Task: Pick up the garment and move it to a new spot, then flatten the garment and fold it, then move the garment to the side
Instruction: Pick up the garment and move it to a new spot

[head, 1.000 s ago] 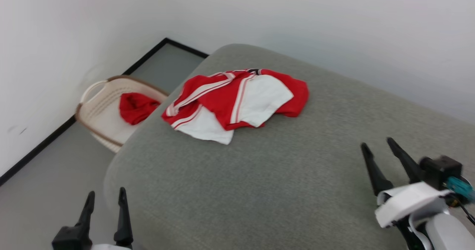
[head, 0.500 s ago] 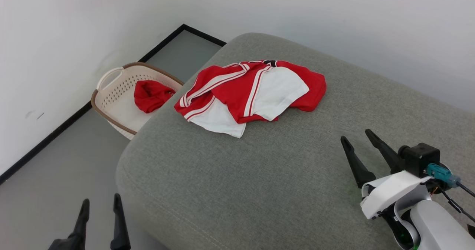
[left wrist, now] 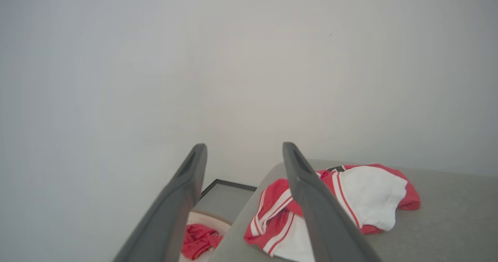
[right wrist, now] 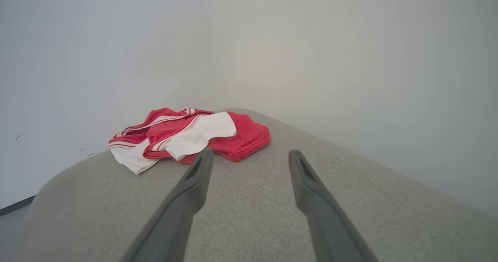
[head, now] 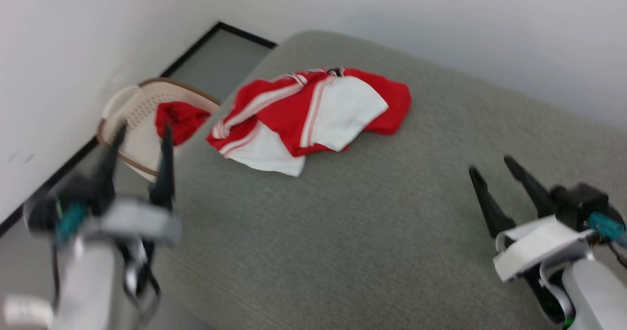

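The garment (head: 313, 112), a red shirt with white sleeves and white stripe trim, lies crumpled near the far left corner of the grey cushion (head: 372, 222). It also appears in the left wrist view (left wrist: 350, 199) and the right wrist view (right wrist: 186, 135). My left gripper (head: 142, 131) is raised over the cushion's left edge, blurred, open and holding nothing, well short of the garment. At the lower right my right gripper (head: 492, 166) hovers above the cushion, open too, nothing between its fingers, a good way from the garment.
A cream laundry basket (head: 132, 119) stands on the floor left of the cushion, with a plain red cloth (head: 179, 119) inside. White walls close the corner behind. The cushion's left edge drops to the grey floor (head: 220, 65).
My left arm has risen from the bottom edge up to the cushion's left side. The camera has shifted a little. The garment lies as before; the right gripper has hardly moved.
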